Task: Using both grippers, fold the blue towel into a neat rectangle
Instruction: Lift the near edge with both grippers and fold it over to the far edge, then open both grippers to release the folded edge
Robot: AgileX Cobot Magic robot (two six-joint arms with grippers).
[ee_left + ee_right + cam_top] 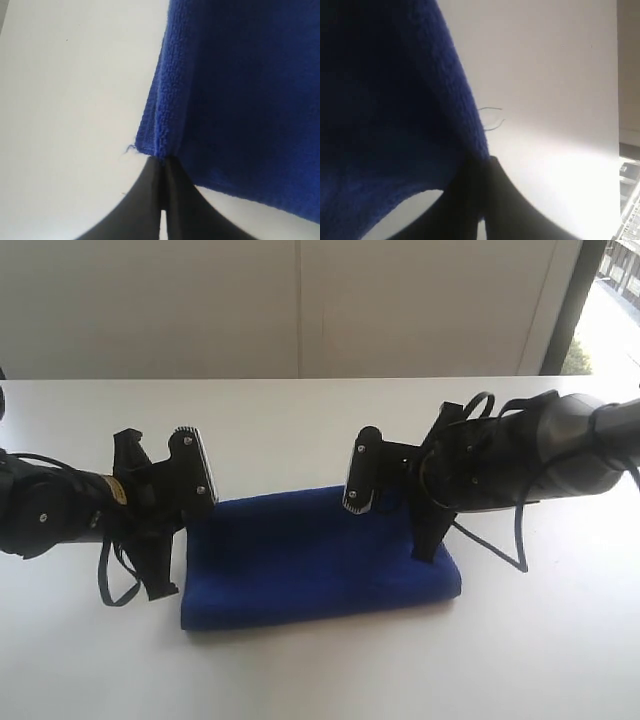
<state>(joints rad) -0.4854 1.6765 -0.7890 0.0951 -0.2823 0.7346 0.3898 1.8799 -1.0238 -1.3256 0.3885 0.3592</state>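
The blue towel lies on the white table as a low, wide rectangle, doubled over. My left gripper is at its left end and is shut on a corner. In the left wrist view the two dark fingers meet at the left gripper, pinching the layered edge of the blue towel, with a loose thread beside them. My right gripper is at the towel's right end. In the right wrist view the right gripper is shut on the edge of the blue towel, which hangs over it.
The white table runs back to a pale wall. A window is at the far right. A thin stray thread lies on the table by the right gripper.
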